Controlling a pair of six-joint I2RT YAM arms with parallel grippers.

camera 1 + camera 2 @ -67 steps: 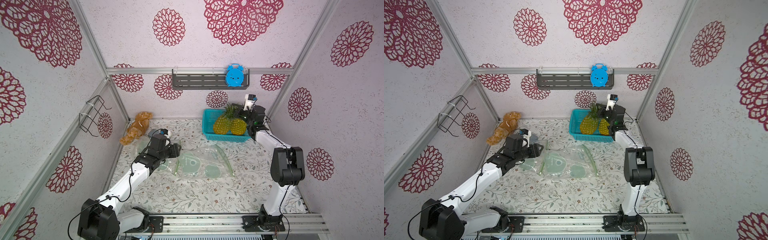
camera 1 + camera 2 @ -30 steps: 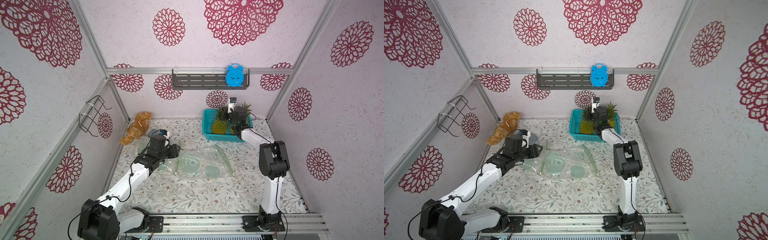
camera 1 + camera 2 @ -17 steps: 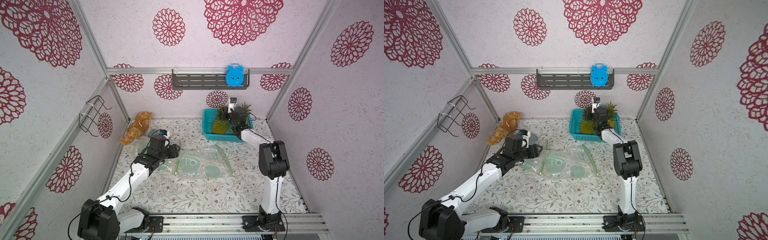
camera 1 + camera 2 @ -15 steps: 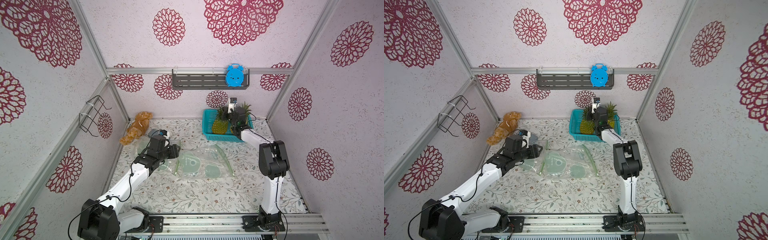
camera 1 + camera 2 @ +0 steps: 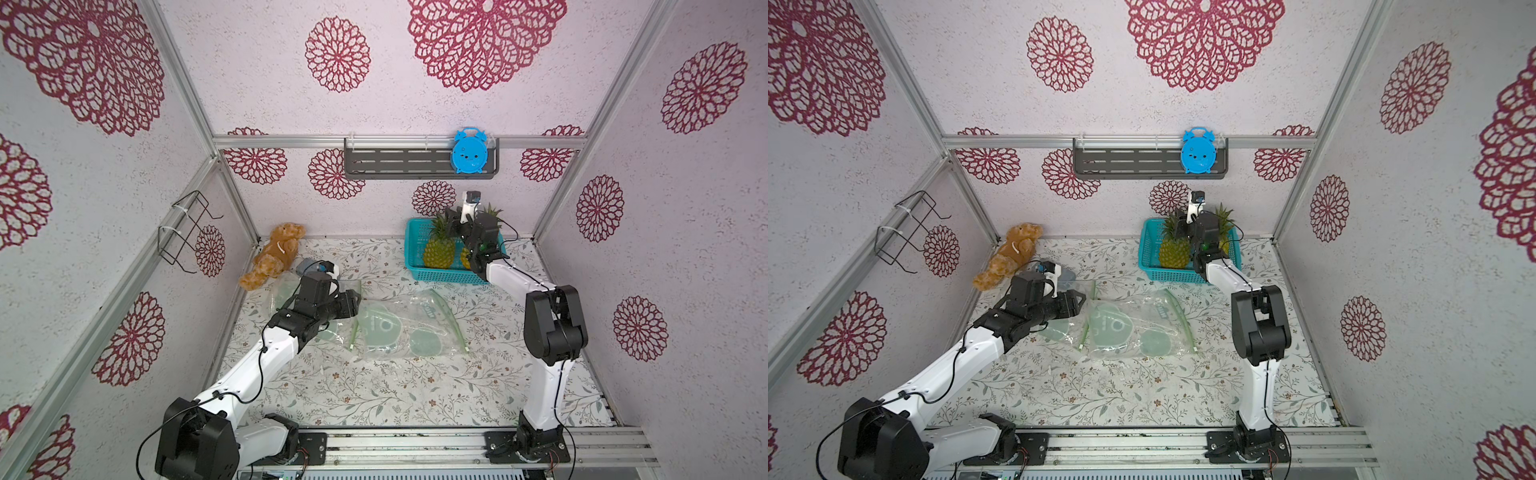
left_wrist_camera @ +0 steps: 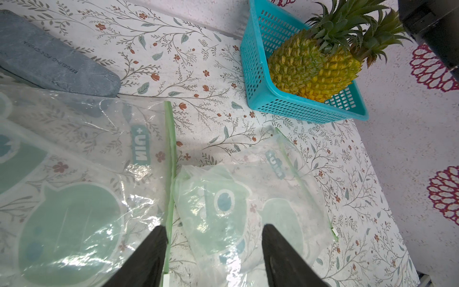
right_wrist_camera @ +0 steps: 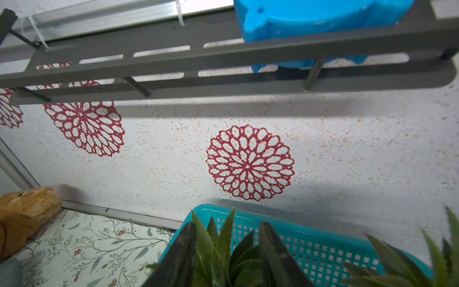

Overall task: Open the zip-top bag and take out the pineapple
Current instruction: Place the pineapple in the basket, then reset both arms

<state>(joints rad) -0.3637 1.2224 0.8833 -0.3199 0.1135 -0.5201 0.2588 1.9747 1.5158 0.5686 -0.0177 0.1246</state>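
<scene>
Two pineapples stand in the teal basket (image 5: 440, 275) at the back right. My right gripper (image 5: 453, 220) is at the crown of the left pineapple (image 5: 438, 251). In the right wrist view its fingers (image 7: 183, 248) stand apart on either side of the crown leaves (image 7: 218, 248), so it is open. A flat, clear zip-top bag (image 5: 407, 328) with green prints lies mid-table, and a second bag (image 5: 291, 291) lies left of it. My left gripper (image 5: 353, 301) hovers open between the two bags (image 6: 248, 198), with nothing between its fingers.
A brown teddy bear (image 5: 272, 257) and a grey case (image 6: 49, 62) lie at the back left. A grey wall shelf carries a blue clock (image 5: 469, 151) above the basket. A wire rack (image 5: 187, 232) hangs on the left wall.
The right arm turned its gripper over the basket, staying by the pineapple crowns, and its jaws have just parted around the leaves. The left gripper opened slightly wider and stayed in place.
</scene>
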